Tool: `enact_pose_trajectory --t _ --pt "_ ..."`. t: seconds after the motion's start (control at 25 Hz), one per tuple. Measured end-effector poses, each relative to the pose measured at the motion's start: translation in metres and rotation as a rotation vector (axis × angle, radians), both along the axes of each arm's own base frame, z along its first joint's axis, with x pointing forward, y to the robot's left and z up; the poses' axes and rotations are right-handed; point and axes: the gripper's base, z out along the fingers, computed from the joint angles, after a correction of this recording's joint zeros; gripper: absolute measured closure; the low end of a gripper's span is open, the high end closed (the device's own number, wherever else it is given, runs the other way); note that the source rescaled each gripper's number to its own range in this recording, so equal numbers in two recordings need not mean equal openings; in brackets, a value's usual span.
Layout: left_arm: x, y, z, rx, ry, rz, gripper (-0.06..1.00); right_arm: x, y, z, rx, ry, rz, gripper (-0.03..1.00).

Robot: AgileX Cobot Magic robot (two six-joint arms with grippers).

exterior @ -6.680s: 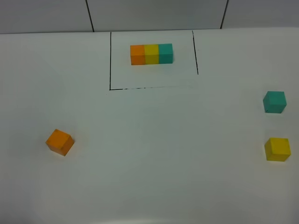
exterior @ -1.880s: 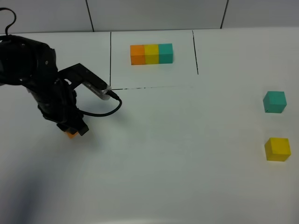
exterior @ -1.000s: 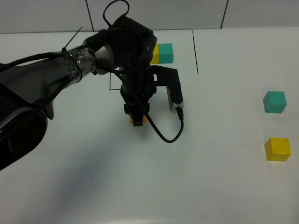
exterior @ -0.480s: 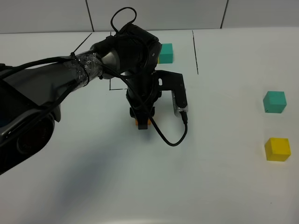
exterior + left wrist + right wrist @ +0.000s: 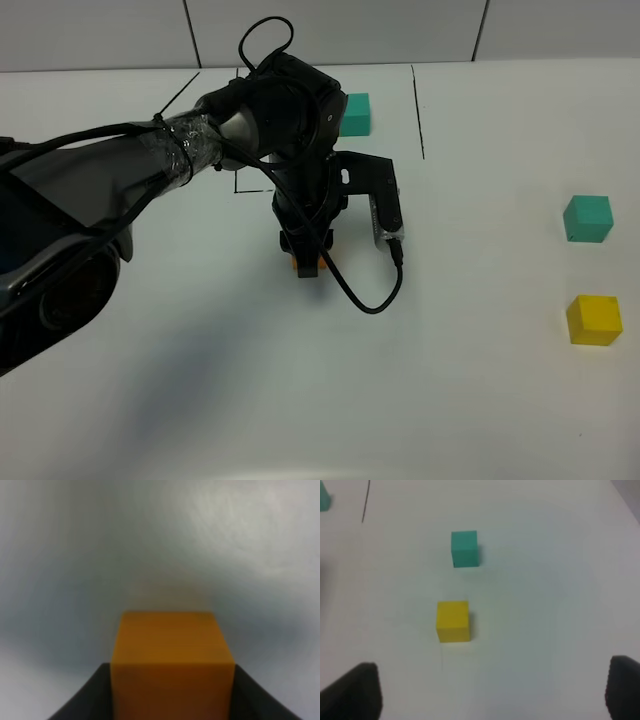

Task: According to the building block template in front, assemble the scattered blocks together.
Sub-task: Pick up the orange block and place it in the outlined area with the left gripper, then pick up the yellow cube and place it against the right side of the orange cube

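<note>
Slightly farther right: orange cube (image 5: 307, 266), left tool (image 5: 306, 258)

**Matt cubes on a smooth white tabletop**

The white table (image 5: 480, 400) looks smooth and matt, with only a faint sheen. At the centre, the orange cube (image 5: 172, 665) shows plain, even, matt faces; whether they are painted wood or plastic cannot be told. The teal cube (image 5: 587, 218) and yellow cube (image 5: 594, 320), at 3 o'clock, have the same finish. The left arm (image 5: 290, 110) is matt black, wrapped towards 9 o'clock in shiny, wrinkled silver tape (image 5: 185, 140). A smooth black cable (image 5: 368, 310) loops beside it.
</note>
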Motion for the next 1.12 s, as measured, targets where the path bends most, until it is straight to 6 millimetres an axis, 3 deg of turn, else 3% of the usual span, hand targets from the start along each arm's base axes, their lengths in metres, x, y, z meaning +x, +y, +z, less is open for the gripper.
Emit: enact_pose_trajectory --t 0.76,0.84,1.04,1.12 --pt "0.0006 -0.0005 0.0001 -0.003 -0.004 -0.025 0.94 0.0 0.0 0.0 0.0 0.0 0.0 0.15" --pt "0.0006 -0.0005 -0.0005 -0.002 -0.003 -0.02 0.85 0.0 0.0 0.0 0.0 0.0 0.0 0.15" --pt "0.0005 -0.0002 -0.0016 0.002 0.0 -0.012 0.28 0.0 0.0 0.0 0.0 0.0 0.0 0.17" --pt "0.0003 -0.0001 0.0057 -0.008 -0.012 0.012 0.12 0.0 0.0 0.0 0.0 0.0 0.0 0.17"
